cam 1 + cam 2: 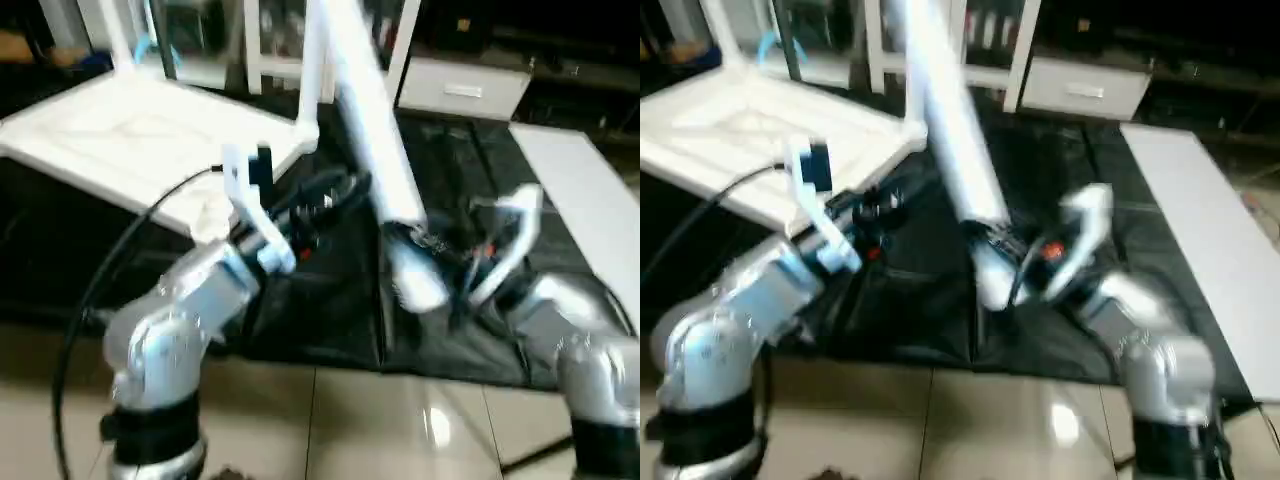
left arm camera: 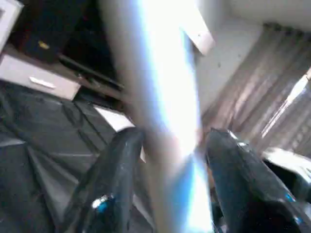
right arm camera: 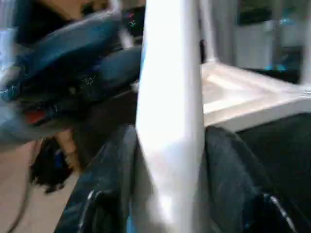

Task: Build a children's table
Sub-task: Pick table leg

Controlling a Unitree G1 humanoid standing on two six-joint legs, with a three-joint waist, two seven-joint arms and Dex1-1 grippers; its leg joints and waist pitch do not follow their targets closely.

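right fingers [image 3: 170, 194] clamp white leg [image 1: 375, 140]; left fingers [image 2: 165, 194] open, short of it; tabletop [image 1: 130, 130] behind.

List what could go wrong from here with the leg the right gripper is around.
1. The leg stands tilted in the right gripper, whose fingers press both its sides; the left gripper's fingers are open and short of it. With a loose hold it might swing or slip.
2. The leg's upper part leans past the corner of the table top; a swing could knock that corner.
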